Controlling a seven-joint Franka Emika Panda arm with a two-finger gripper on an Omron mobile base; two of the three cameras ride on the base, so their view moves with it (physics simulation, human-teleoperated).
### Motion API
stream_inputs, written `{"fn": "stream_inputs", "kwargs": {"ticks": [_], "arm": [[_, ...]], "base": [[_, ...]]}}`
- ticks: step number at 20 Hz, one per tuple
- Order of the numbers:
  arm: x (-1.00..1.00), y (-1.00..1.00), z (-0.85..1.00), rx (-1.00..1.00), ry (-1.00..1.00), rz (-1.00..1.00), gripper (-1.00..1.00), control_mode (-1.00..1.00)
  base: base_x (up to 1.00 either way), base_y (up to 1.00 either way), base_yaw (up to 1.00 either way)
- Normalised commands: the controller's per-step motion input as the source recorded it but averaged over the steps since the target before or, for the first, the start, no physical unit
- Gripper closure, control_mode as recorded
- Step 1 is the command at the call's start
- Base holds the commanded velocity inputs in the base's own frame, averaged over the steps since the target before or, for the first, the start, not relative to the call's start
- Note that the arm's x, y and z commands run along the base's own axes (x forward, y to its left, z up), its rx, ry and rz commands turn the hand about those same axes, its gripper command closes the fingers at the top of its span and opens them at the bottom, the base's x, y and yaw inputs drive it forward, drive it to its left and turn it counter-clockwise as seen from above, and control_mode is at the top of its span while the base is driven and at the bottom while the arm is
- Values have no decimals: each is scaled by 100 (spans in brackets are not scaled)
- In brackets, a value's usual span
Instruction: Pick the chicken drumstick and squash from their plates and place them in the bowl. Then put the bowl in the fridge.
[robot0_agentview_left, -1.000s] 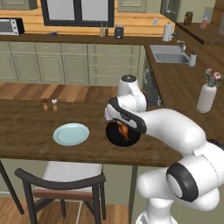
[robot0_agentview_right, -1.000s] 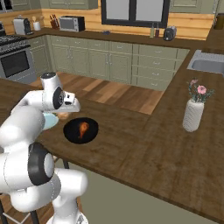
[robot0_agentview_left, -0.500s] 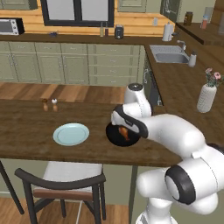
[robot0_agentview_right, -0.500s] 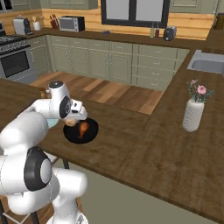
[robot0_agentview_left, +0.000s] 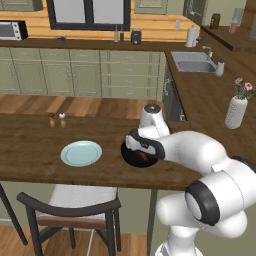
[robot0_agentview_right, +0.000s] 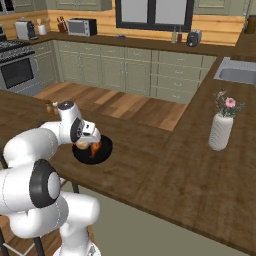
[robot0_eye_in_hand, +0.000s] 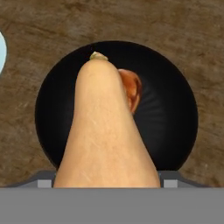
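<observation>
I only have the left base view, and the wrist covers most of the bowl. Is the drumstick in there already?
Observer: Yes. In the hand view the chicken drumstick lies inside the bowl, near its middle.
Operator: And the squash?
Observer: The squash sits right at the gripper and the fingertips show on either side of it in the hand view. It looks held, with its stem end pointing over the bowl.
Operator: Is the hand lined up with the bowl?
Observer: Roughly. The bowl sits about centred in the hand view, its rim showing all round except behind the squash.
</observation>
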Motion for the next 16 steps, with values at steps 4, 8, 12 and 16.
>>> {"fn": "stream_inputs", "kwargs": {"ticks": [4, 8, 12, 16], "arm": [[5, 0, -17, 0, 0, 0, 100, -100], [11, 0, -14, 0, 0, 0, -100, -100], [11, 0, -2, 0, -4, 0, -100, -100], [7, 0, 0, 0, -3, 0, -100, -100]], "base": [[0, 0, 0], [0, 0, 0], [0, 0, 0], [0, 0, 0]]}}
